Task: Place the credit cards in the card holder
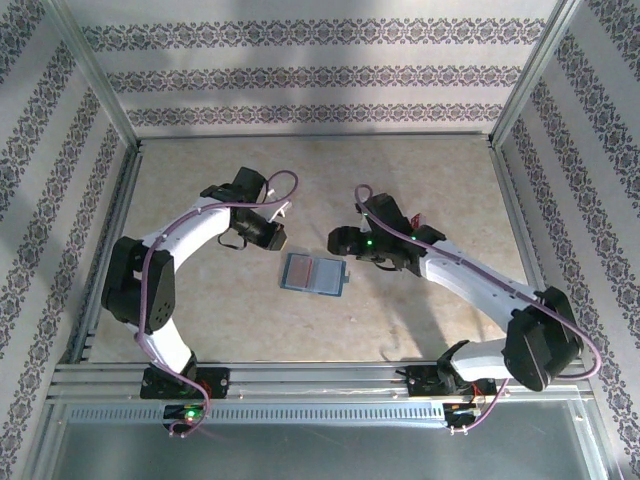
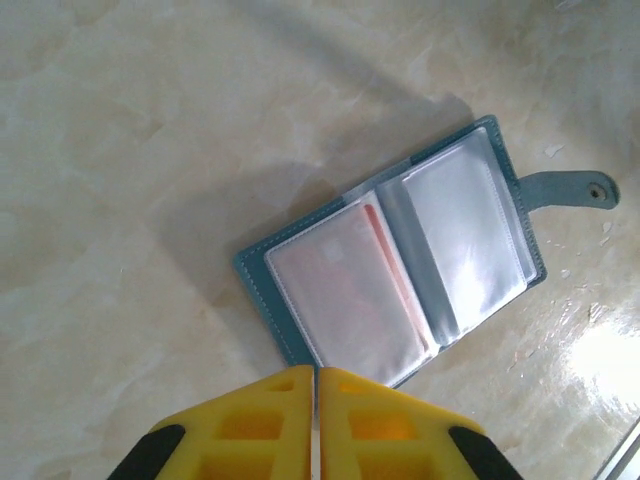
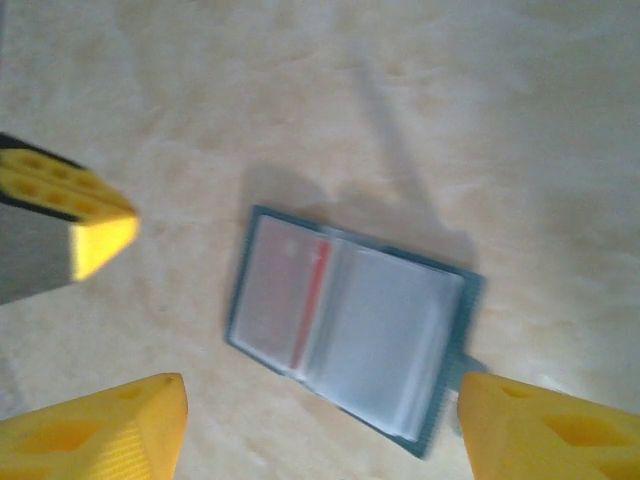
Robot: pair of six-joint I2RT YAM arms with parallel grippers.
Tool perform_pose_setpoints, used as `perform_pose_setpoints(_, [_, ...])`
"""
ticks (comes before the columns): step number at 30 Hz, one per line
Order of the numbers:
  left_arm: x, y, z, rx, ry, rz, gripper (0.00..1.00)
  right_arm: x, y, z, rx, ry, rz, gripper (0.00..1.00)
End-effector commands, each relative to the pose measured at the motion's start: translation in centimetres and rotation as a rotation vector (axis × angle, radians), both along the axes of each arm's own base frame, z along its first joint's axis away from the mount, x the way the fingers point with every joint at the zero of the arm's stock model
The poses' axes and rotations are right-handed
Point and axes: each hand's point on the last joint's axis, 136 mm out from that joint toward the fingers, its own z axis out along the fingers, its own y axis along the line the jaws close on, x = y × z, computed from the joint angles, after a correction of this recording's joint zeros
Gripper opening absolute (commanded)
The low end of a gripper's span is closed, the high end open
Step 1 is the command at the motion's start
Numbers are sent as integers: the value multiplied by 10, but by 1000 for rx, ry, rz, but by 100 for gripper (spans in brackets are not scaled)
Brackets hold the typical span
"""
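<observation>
Left wrist view gives you the left gripper (image 2: 315, 372) with its yellow fingers (image 2: 250, 425) pressed flat together and nothing between them, poised just short of the card holder (image 2: 400, 260). Your right gripper (image 3: 320, 390) has its fingers (image 3: 110, 430) spread wide and empty, with the holder lying below the gap.

The holder is open and flat on the table (image 1: 200, 200), around mid-table between the two grippers. Through the see-through pocket on the half away from the strap tab (image 2: 570, 188) you can see a red-orange card (image 2: 340, 290) already seated. The other pocket looks pale, and you cannot tell whether a whitish card sits in it.

I judge the loading not yet done. Check that pale pocket before you call it finished.
</observation>
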Motion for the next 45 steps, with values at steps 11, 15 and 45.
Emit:
perform_pose_setpoints(11, [34,-64,86,-102,-356,-156,0,-9,-113,5,-241,-33,-177,96])
perform_pose_setpoints(15, [43,-98,96,-154,-380,-180,0,-12,-137,9,-236,-26,-224,97])
perform_pose_setpoints(45, [57,-270,18,-254,-150,-328,0,63,-198,-22,-198,58,-294,92])
